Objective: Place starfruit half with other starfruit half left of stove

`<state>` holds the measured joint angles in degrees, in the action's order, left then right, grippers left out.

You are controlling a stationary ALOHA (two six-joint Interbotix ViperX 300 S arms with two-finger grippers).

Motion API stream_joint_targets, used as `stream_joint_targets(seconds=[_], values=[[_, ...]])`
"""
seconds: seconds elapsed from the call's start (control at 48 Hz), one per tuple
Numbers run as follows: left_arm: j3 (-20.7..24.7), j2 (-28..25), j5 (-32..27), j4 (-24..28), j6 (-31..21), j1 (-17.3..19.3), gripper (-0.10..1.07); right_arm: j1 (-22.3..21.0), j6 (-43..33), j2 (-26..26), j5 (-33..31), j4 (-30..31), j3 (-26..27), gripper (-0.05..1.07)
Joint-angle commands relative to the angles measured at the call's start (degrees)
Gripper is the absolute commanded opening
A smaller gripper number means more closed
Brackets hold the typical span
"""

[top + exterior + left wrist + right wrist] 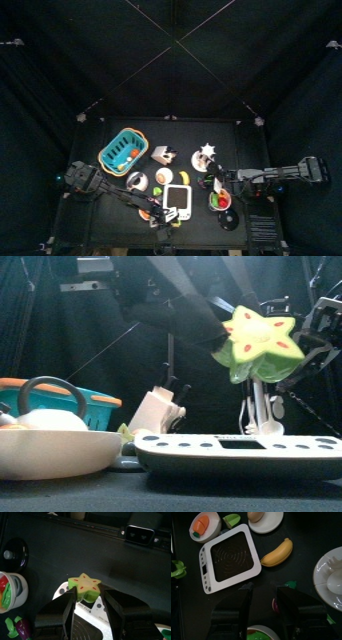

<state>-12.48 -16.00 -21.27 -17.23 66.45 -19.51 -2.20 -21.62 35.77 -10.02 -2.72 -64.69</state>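
My left gripper (85,596) is shut on a starfruit half (85,586), green with a red-seeded yellow star face. In the front view the starfruit half (257,342) hangs high above the white stove (241,452). In the top view the left gripper (151,207) is at the stove's (177,203) left edge. A pale star-shaped piece (203,155), the top of a utensil stand, is behind and to the right of the stove. My right gripper (264,592) is open and empty beside the stove (231,559); in the top view it (221,181) is to the stove's right.
A teal basket (123,148) stands at the back left. A banana (278,553) lies beside the stove. A white bowl (54,451) is near the front left. Small plates (204,524) and bowls of toy food crowd around the stove.
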Motion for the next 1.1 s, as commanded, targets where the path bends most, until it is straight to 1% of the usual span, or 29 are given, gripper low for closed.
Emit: stream_joint_targets(seconds=[0.0,0.104,0.229,0.312,0.396,0.5,0.583,0.688,0.833,0.958,1.083], values=[[-0.6,3.4,1.7,-1.3,-2.4,1.4,0.71,-0.1,0.0,0.2,0.5,-0.2,0.8,0.75],[-3.6,6.9,3.3,-2.2,-6.4,2.9,0.71,-0.1,0.0,0.2,0.5,-0.1,0.7,0.75],[-8.6,11.0,8.3,-3.0,-11.7,4.7,0.71,-0.2,0.0,0.2,0.5,-0.1,0.4,0.75],[-12.7,12.4,10.6,-2.7,-13.3,6.2,0.71,-0.2,0.0,0.2,0.6,-0.2,0.3,0.75],[-16.0,13.2,10.6,-3.3,-14.2,7.7,0.71,-0.2,0.0,0.0,0.7,-0.2,0.2,0.75],[-19.2,14.6,11.4,-6.6,-15.9,9.5,0.71,-0.2,0.0,-0.1,0.8,-0.2,0.0,0.75],[-21.1,16.2,11.8,-8.2,-16.3,10.7,0.71,-0.2,0.1,-0.2,0.8,0.1,0.0,0.75],[-23.1,19.3,11.5,-8.3,-16.3,12.2,0.71,-0.4,0.1,-0.2,0.8,0.3,0.0,0.75],[-27.5,24.4,11.6,-8.6,-16.5,15.6,0.72,-0.7,0.2,-0.2,0.8,0.7,-0.1,0.75],[-30.4,25.8,11.9,-10.1,-16.6,17.1,0.73,-1.2,0.1,-0.2,0.9,1.5,-0.1,0.75],[-31.9,25.8,11.5,-12.1,-16.6,18.5,0.77,-1.8,0.2,-0.3,0.9,1.7,-0.1,0.75]])
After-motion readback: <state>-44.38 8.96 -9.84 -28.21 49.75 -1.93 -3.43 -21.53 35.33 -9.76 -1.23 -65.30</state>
